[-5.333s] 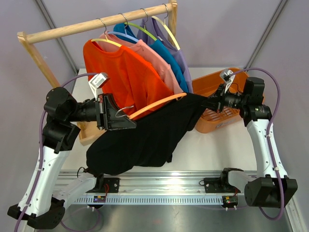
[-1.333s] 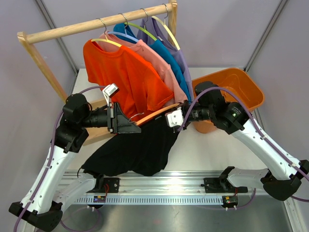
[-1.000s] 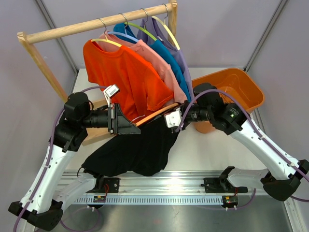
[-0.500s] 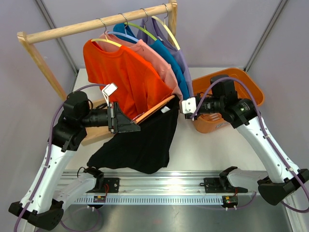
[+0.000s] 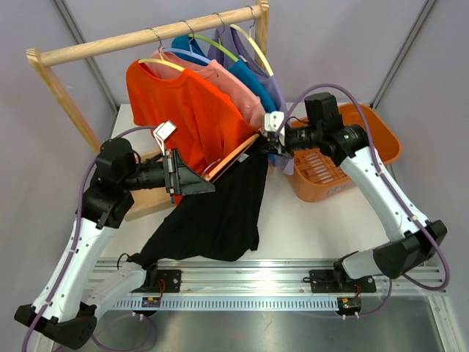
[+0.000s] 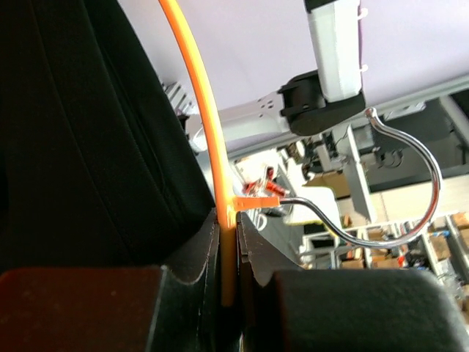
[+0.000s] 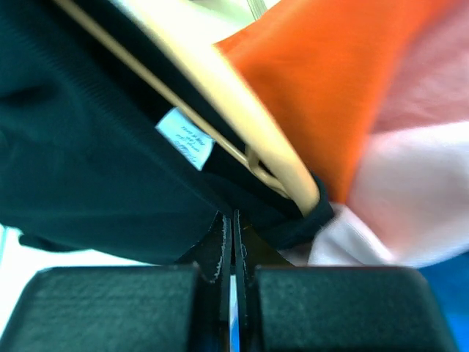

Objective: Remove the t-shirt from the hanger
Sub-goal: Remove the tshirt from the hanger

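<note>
Top external view: shows the left claw (image 5: 207,183) at centre left, narrowed almost shut and gripping the orange hanger (image 5: 236,155) at its neck. Left wrist view: confirms the pinch, both jaws pressed against the thin orange stem just below where the metal hook (image 6: 410,213) branches off. Shows that hook curling to the right, touching no rail.

Puts the black t-shirt (image 5: 220,213) on the hanger, draped from its sloping arm down toward the near edge of the worktop (image 5: 315,220), with the lower hem bunched at near left.

Shows the right claw (image 5: 270,145) at the far, right-hand end of the hanger, fully closed. Right wrist view: shows its jaws pinched together on a fold of the black fabric just under the hanger's tip, with a white label (image 7: 187,139) lying left of the pinch.

Places the wooden rail (image 5: 146,37) and its row of hung shirts at far left, the orange shirt (image 5: 176,103) just behind the held hanger, and the orange basket (image 5: 326,183) to the right, beneath the right arm.
</note>
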Available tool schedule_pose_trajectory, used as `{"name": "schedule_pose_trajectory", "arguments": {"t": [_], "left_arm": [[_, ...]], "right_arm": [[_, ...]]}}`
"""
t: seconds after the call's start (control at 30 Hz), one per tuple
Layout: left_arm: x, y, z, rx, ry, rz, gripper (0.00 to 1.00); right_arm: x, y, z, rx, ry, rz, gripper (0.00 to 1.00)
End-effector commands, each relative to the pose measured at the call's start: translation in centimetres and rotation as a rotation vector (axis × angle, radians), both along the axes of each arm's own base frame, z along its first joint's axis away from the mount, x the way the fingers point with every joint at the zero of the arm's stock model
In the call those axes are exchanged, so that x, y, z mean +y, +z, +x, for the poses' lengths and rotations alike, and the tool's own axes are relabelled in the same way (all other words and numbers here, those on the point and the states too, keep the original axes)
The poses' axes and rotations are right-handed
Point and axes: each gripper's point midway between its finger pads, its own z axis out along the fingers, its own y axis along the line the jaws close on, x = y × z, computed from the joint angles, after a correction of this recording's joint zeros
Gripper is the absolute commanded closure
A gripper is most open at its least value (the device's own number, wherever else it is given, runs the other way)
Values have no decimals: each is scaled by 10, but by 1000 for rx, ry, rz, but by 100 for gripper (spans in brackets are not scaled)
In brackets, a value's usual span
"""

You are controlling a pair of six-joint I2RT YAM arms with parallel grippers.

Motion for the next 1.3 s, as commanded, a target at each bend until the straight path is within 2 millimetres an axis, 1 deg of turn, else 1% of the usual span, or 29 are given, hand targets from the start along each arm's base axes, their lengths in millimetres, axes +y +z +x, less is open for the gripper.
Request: {"name": "schedule_pose_trajectory", "arguments": {"t": [0.0,0.03,0.1,0.17,0.27,0.3,0.33,0.37,0.4,0.43,0.5,0.53,0.6,0.63,0.7,0.73,0.77,0.8,0.87,0.9,0.93,0.97,1.0,1.03,1.07,1.1,1.17,1.2,1.27], "left_arm": [[28,53,-110,-83,-359,-124,100],[29,59,-113,-121,-367,-138,100],[29,63,-114,-108,-369,-146,100],[29,68,-114,-125,-367,-154,100],[28,74,-113,-131,-366,-168,100],[27,74,-111,-132,-366,-169,100],[26,75,-110,-135,-365,-170,100],[26,75,-109,-138,-368,-172,100],[25,75,-110,-128,-372,-174,100],[24,77,-108,-146,-377,-184,100],[23,78,-110,-120,-404,-194,100],[22,82,-111,-160,-422,-212,100],[20,84,-117,-136,-461,-236,100],[20,90,-118,-188,-474,-263,100],[16,92,-117,-158,-503,-280,100],[17,98,-119,-209,-510,-311,100],[14,100,-119,-165,-530,-321,100],[16,103,-122,-223,-541,-364,100],[17,105,-124,-176,-566,-382,100],[14,99,-120,-160,-572,-367,100],[13,96,-118,-147,-569,-350,100],[9,89,-114,-227,-554,-337,100],[1,71,-102,-63,-524,-242,100],[2,75,-103,-101,-508,-214,100],[-2,63,-95,-248,-489,-187,100],[-7,44,-87,-96,-471,-107,100],[-9,46,-82,-151,-439,-95,100],[-10,46,-79,-159,-418,-95,100],[-12,44,-74,-185,-389,-92,100]], "right_arm": [[-114,-30,112,22,-598,-203,100],[-111,-23,114,33,-595,-173,100],[-109,-20,112,63,-591,-143,100],[-102,-27,104,100,-549,-133,100],[-89,-45,73,184,-401,-144,100],[-86,-39,59,175,-356,-125,98],[-76,-45,40,209,-274,-87,95],[-72,-41,29,192,-224,-65,93],[-70,-30,14,162,-193,-30,90],[-64,-32,0,188,-138,7,88],[-60,-27,-17,205,-94,38,84],[-57,-28,-29,251,-62,56,82],[-56,-29,-39,296,-43,70,81],[-56,-33,-42,318,-46,68,81],[-58,-35,-41,361,-110,78,83],[-63,-42,-21,333,-205,69,84],[-66,-45,-16,385,-284,78,85],[-77,-52,-3,378,-393,52,84],[-83,-50,5,373,-450,77,79],[-83,-45,0,360,-431,91,68],[-81,-43,-8,359,-400,98,64],[-79,-39,-16,327,-345,94,61],[-72,-27,-33,319,-257,122,57],[-70,-22,-48,334,-214,122,54],[-68,-15,-55,314,-170,128,52],[-66,0,-65,301,-130,151,50],[-66,7,-77,333,-115,154,46],[-66,17,-80,330,-111,161,46],[-67,21,-88,378,-121,155,44]]}}
